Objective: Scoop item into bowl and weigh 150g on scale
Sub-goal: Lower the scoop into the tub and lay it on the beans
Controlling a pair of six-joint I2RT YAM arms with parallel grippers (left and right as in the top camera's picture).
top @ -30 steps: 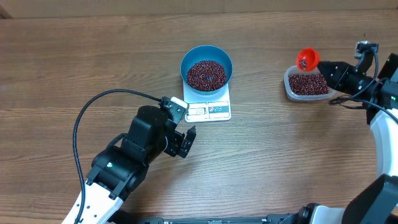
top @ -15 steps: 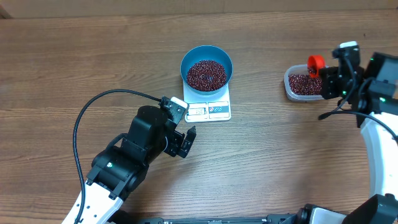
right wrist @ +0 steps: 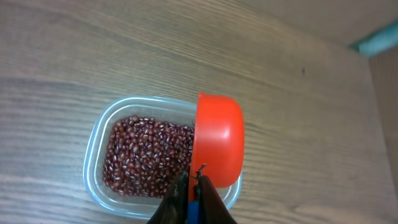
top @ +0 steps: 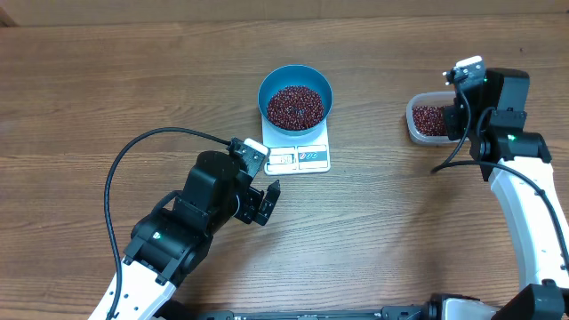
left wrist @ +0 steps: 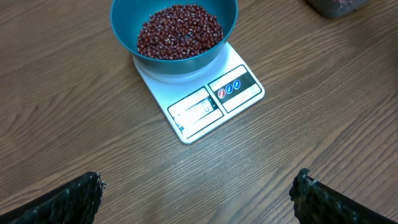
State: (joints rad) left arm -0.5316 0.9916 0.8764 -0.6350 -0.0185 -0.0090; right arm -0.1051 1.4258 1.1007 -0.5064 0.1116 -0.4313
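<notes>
A wood-grain bench (top: 89, 89) fills the overhead view as I run the two arms from my remote station. Near its middle stands the small white digital scale (top: 302, 158), display window and blue-marked buttons on the edge facing the arms. I cannot read the display at this size. The round blue bowl (top: 264, 92) sits on the scale's platform, covering its far part, with a mound of dark red-maroon beans (top: 295, 106) across its floor.

The left claw (left wrist: 196, 199) hangs high over bare bench just on the near side of the scale. Its two black fingers (left wrist: 74, 199) stand wide apart, with nothing between them, and bowl and scale sit framed ahead in the left wrist view. A black cable (top: 124, 169) loops out from that arm.

Well to the right, a clear plastic tub (right wrist: 93, 143) rests on the bench with more of the same beans inside. The right claw (right wrist: 193, 186) is directly above it, pinched tight on the thin blue handle (right wrist: 194, 208) of a red scoop (right wrist: 221, 140). The scoop is turned on its side over the tub's right end, its mouth facing the beans. Whether it carries any beans I cannot tell. From overhead the right wrist hides the scoop and part of the tub.
</notes>
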